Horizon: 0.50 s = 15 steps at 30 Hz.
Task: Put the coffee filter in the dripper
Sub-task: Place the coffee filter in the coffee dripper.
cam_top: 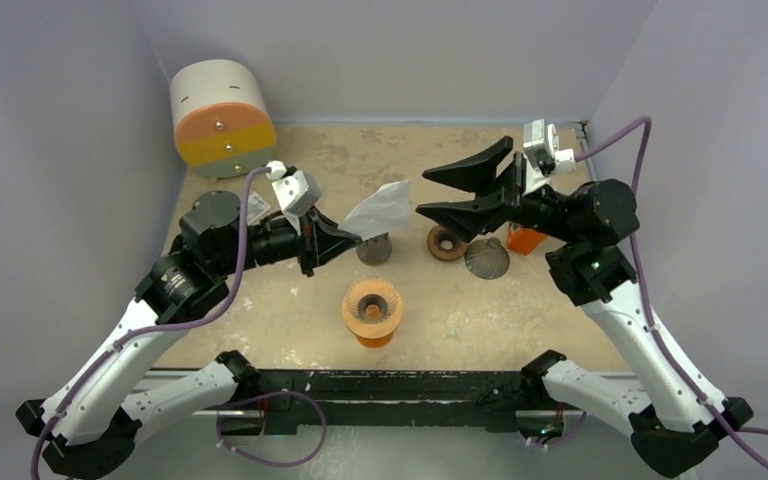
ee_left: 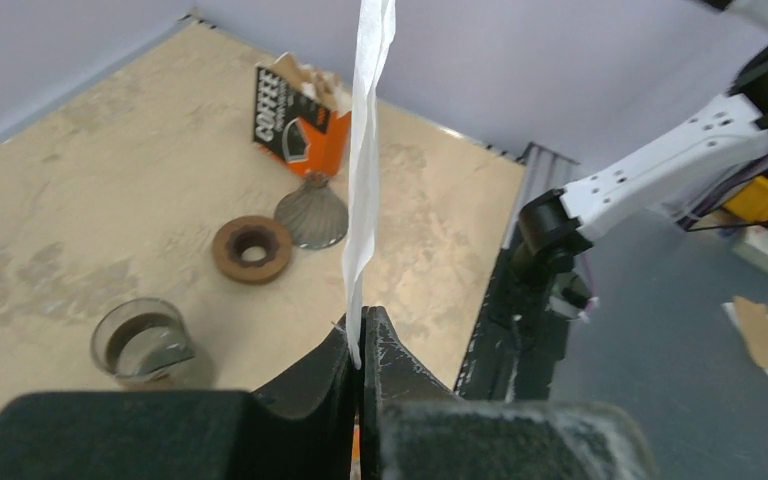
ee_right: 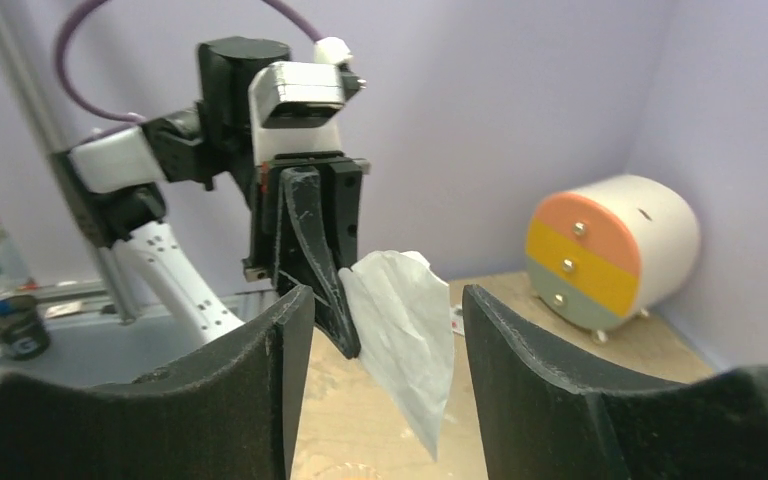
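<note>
Above the table (cam_top: 290, 320), left tool (ee_left: 361, 345) pinching coffee filter (ee_left: 365, 180), right tool (cam_top: 422, 195) spread, orange box (ee_left: 295, 125) reading "COFFEE".

A robot lab cell: plain lilac walls (cam_top: 60, 150) box in a beige table (cam_top: 290, 320)

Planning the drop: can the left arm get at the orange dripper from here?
Probably yes. The orange dripper stands mouth up with nothing over it, just nearer the arm bases than the left gripper, whose fingers pinch the coffee filter. The right gripper sits open farther back, off that path.
</note>
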Each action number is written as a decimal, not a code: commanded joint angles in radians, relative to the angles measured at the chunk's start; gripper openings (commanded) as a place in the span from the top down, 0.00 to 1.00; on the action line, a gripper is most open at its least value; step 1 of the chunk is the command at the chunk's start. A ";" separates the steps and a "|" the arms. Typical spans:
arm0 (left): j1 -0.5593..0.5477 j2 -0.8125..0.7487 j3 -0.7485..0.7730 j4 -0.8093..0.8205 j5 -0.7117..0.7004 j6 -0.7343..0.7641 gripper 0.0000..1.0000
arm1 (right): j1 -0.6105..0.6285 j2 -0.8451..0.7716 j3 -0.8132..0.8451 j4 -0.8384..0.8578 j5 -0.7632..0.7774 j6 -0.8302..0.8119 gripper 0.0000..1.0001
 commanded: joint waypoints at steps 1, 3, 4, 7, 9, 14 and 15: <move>-0.003 0.019 0.062 -0.131 -0.157 0.154 1.00 | 0.003 -0.031 0.072 -0.268 0.147 -0.133 0.37; -0.002 0.033 0.078 -0.161 -0.223 0.187 1.00 | 0.003 -0.027 0.098 -0.364 0.225 -0.131 0.30; -0.002 0.040 0.086 -0.176 -0.249 0.200 1.00 | 0.003 -0.023 0.109 -0.399 0.254 -0.127 0.26; -0.002 0.047 0.092 -0.186 -0.336 0.258 1.00 | 0.003 -0.009 0.138 -0.499 0.295 -0.093 0.19; -0.002 0.047 0.093 -0.184 -0.384 0.284 1.00 | 0.004 0.005 0.155 -0.542 0.288 -0.066 0.17; -0.013 0.059 0.096 -0.169 -0.499 0.333 1.00 | 0.003 0.053 0.177 -0.611 0.294 0.006 0.13; -0.020 0.063 0.094 -0.164 -0.527 0.341 1.00 | 0.003 0.064 0.178 -0.620 0.309 0.026 0.13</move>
